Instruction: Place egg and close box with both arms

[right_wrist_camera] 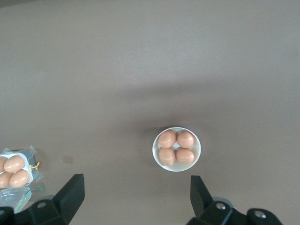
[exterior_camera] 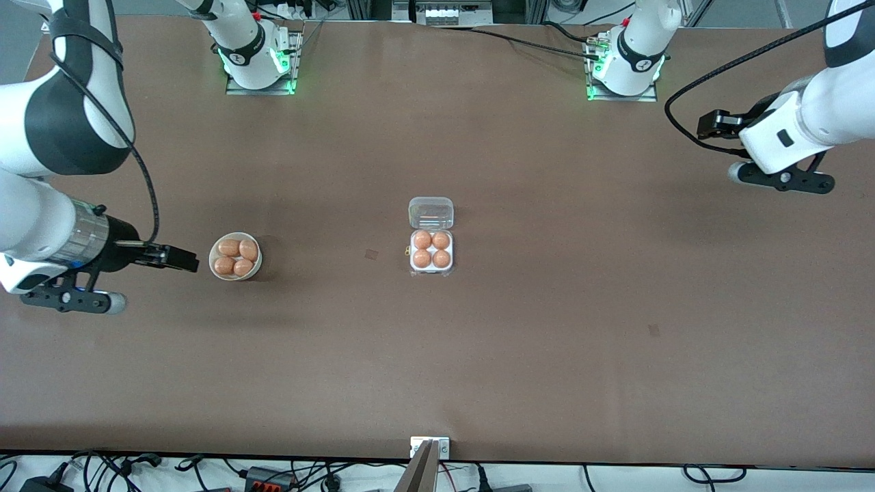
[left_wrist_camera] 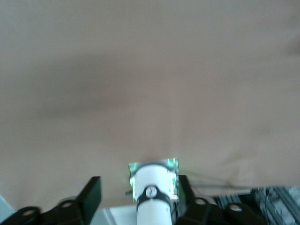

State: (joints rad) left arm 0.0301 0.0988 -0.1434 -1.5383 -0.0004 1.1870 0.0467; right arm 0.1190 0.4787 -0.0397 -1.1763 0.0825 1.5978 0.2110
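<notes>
The box (exterior_camera: 412,250), a small white tray, stands mid-table with its clear lid (exterior_camera: 431,213) lying open flat, farther from the front camera. Every cup holds an orange-brown egg (exterior_camera: 422,240). Part of the box (right_wrist_camera: 13,154) shows at the edge of the right wrist view. My right gripper (exterior_camera: 179,260) is open and empty, above the table beside a white bowl (exterior_camera: 212,255) of several like eggs (exterior_camera: 230,247). The right wrist view shows that bowl (right_wrist_camera: 198,149) ahead of the open gripper (right_wrist_camera: 136,194). My left gripper (exterior_camera: 714,124) is open and empty, raised over the left arm's end of the table.
The left wrist view shows only bare brown table and the left arm's base (left_wrist_camera: 152,185) between its open fingers (left_wrist_camera: 91,197). Both arm bases (exterior_camera: 256,51) stand along the table edge farthest from the front camera. A metal bracket (exterior_camera: 429,447) sits at the nearest edge.
</notes>
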